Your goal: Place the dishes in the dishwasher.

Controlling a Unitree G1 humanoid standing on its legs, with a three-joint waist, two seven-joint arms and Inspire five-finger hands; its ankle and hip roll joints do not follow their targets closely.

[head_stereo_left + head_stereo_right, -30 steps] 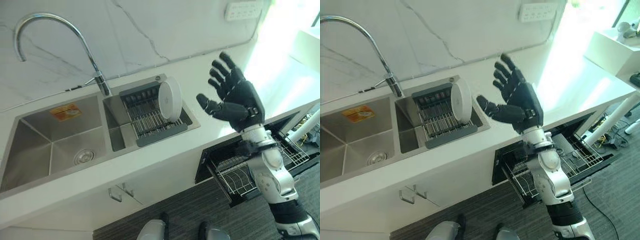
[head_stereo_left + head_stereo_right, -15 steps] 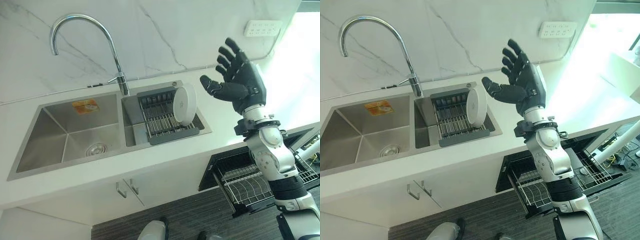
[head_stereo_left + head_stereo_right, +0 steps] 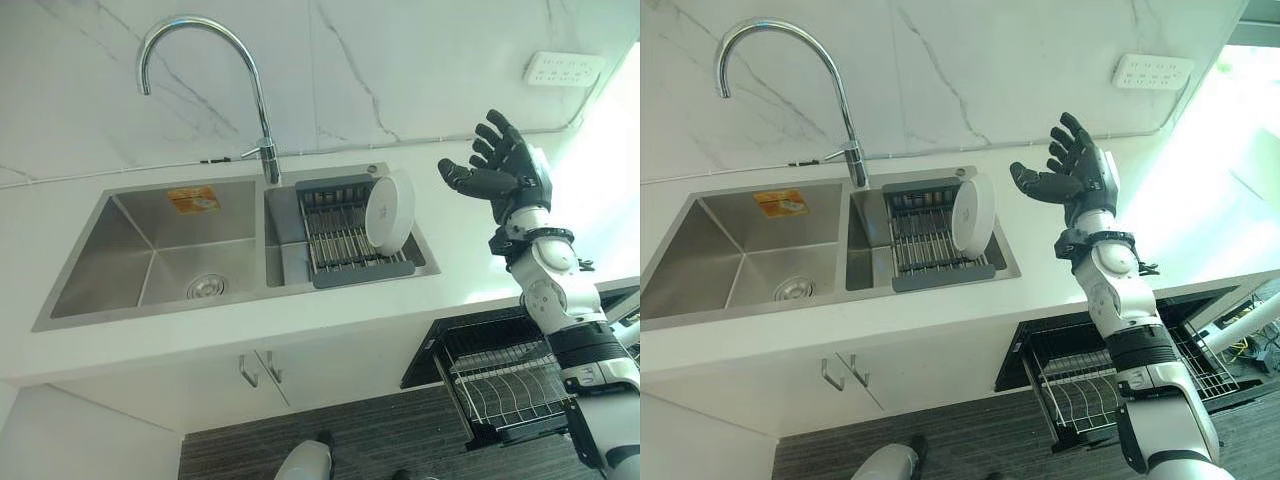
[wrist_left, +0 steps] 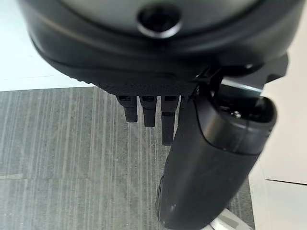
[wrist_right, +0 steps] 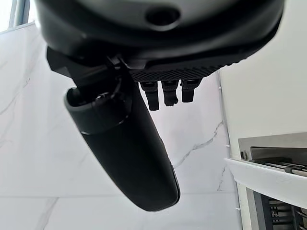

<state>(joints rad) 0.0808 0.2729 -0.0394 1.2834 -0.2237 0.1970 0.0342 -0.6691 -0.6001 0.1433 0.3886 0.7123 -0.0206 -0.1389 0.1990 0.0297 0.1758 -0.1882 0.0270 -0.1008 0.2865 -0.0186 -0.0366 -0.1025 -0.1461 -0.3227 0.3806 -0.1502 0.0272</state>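
The dishwasher rack [image 3: 1090, 385] sits partly hidden behind the right arm, its right end cut off.

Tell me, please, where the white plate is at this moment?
The white plate stands on edge at the right end of the dish rack in the sink's smaller right basin, right of the faucet, with the open right hand raised beyond it.

Left hand [image 4: 192, 143] with relaxed fingers, above grey striped floor [image 4: 62, 153]

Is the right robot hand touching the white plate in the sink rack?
Apart. The left eye view shows bare counter between the right robot hand and the plate.
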